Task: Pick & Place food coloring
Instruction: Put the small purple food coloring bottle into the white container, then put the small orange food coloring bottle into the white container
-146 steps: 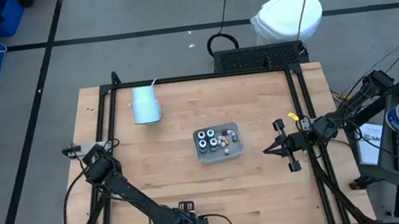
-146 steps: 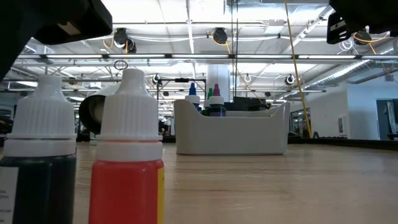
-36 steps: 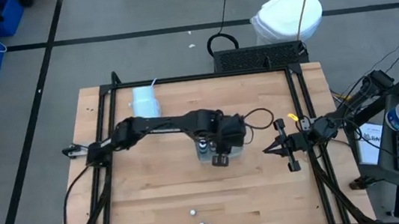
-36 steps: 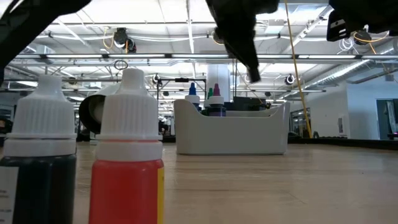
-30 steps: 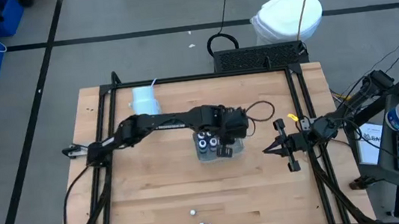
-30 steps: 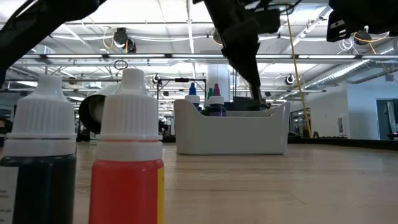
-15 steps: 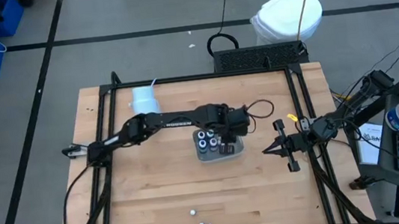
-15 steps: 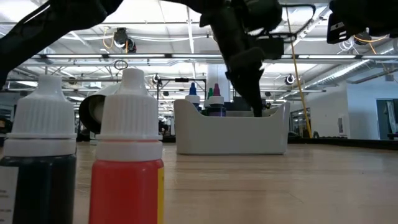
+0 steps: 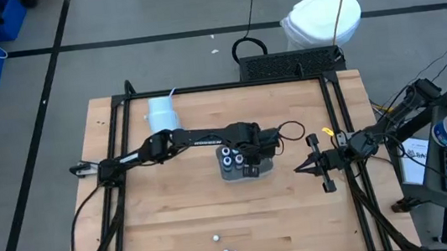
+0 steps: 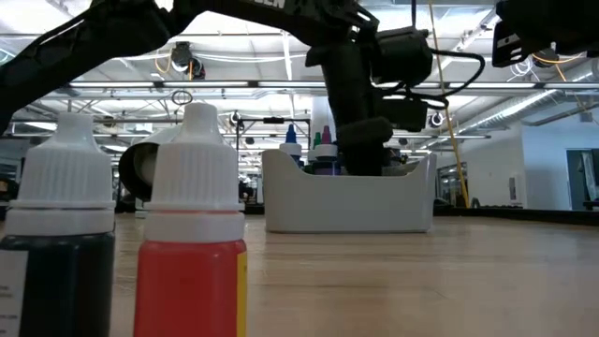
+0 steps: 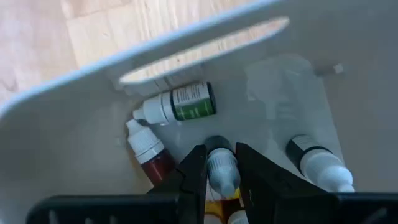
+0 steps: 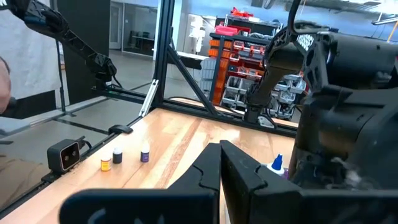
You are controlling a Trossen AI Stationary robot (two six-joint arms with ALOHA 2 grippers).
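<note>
The grey tray at the table's middle holds several food coloring bottles, some dark with round tops, others small and white-capped. My left gripper reaches down into the tray and is shut on one small bottle. In the low view it stands behind the tray's wall. Two more bottles, a dark one and a red one, stand upright on the table near its front edge. My right gripper waits shut at the table's right side. My left gripper pinches a small bottle between its two fingers, which sit on either side of its white ribbed cap and neck. The fingers come from above, pointing down into the tray. Whether the bottle rests on the tray's floor I cannot tell.
A white cup lies on its side at the far left of the table. Small loose bottles stand near the front edge, seen also in the right wrist view. Black frame rails border the table.
My left gripper has gone down into the tray and tipped from slanted to nearly upright, shifting a long way toward the table's far edge. Its fingers now stand below the tray's rim in the low view.
</note>
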